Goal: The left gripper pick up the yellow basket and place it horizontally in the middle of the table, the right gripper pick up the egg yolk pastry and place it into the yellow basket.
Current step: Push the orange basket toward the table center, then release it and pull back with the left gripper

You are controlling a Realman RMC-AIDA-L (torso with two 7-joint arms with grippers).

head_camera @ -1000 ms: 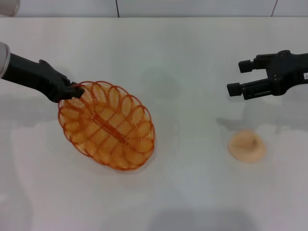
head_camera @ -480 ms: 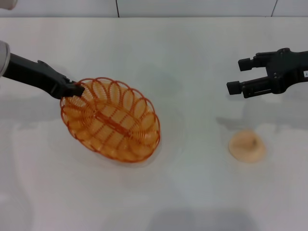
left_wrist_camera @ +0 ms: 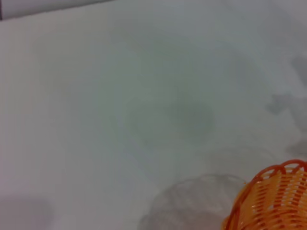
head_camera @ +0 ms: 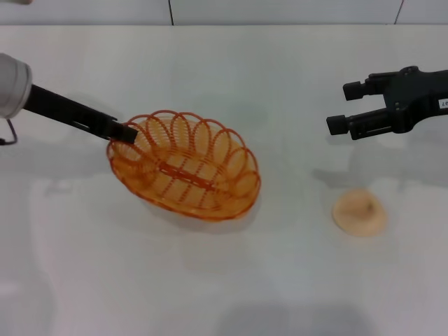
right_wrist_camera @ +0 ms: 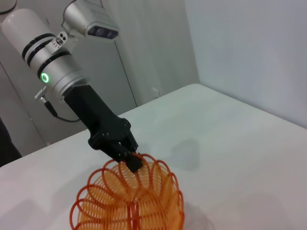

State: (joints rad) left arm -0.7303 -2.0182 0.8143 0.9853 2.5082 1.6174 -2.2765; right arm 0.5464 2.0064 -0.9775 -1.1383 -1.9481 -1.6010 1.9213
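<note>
The yellow basket (head_camera: 187,166) is orange-yellow wire, lying roughly crosswise left of the table's middle. My left gripper (head_camera: 127,132) is shut on its left rim and holds it, tilted, just above the white table (head_camera: 231,280). The right wrist view shows the same grip: the left gripper (right_wrist_camera: 130,160) pinches the basket's (right_wrist_camera: 129,201) rim. A corner of the basket (left_wrist_camera: 271,201) shows in the left wrist view. The egg yolk pastry (head_camera: 359,211) sits on the table at the right. My right gripper (head_camera: 337,107) is open and empty, hovering behind and above the pastry.
The table's far edge meets a grey wall (head_camera: 280,10) at the back. Bare tabletop lies between the basket and the pastry.
My left gripper has carried the basket to the right and turned it from diagonal toward crosswise. The right gripper and the pastry have barely moved.
</note>
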